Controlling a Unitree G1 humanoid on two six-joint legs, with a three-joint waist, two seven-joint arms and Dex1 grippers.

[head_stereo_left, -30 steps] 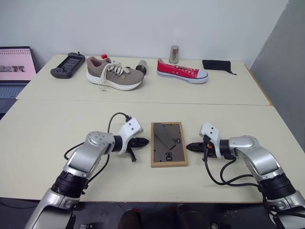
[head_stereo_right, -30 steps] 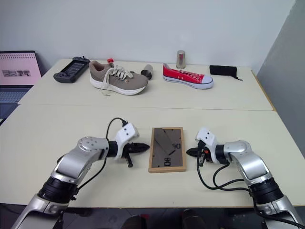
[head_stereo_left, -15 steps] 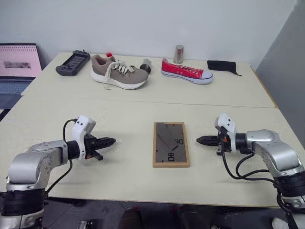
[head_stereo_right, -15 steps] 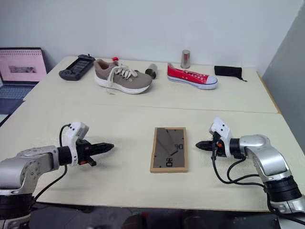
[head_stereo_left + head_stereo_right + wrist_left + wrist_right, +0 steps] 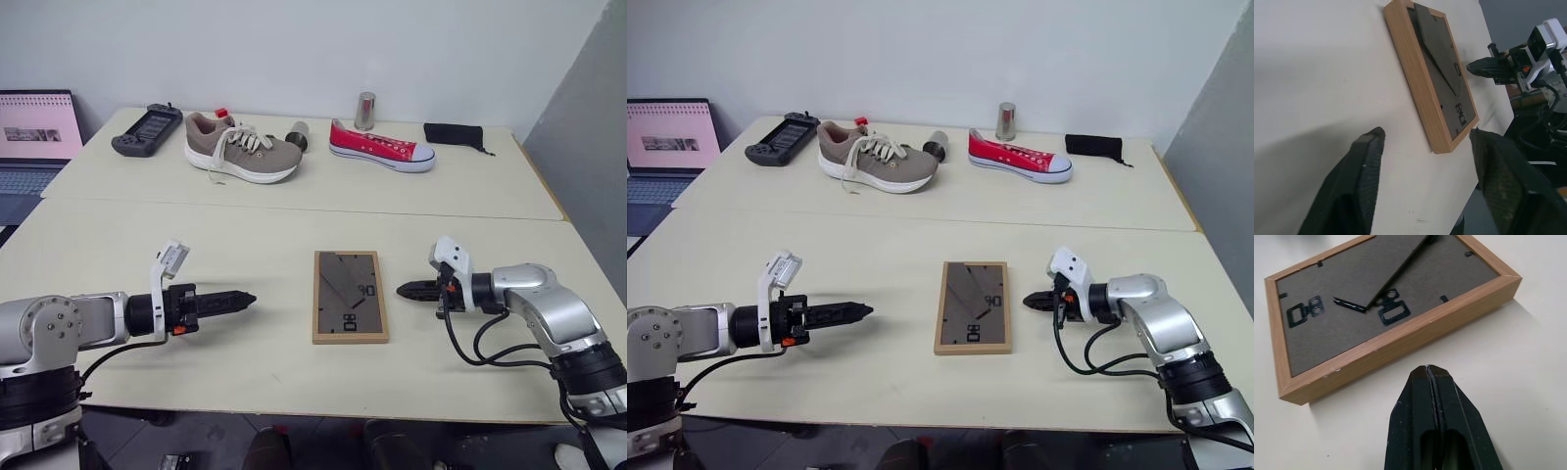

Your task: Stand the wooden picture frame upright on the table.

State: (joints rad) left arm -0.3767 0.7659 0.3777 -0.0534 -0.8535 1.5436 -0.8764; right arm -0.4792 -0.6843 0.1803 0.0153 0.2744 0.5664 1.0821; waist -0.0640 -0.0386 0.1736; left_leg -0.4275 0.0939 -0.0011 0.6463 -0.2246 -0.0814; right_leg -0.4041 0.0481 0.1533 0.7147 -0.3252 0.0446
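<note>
Wooden picture frame lies face down on the table, back panel up, between the two grippers and held by neither. The right gripper, fingers pressed together, points at its right long edge from just beside it; the left gripper, fingers spread apart in its wrist view, aims at the left long edge from well apart. The frame's long axis runs away from the robot, so both tips face its long sides, the right arm nearer. The right wrist view shows the easel stand folded flat against the back with small metal hangers; the head views leave that unclear.
</note>
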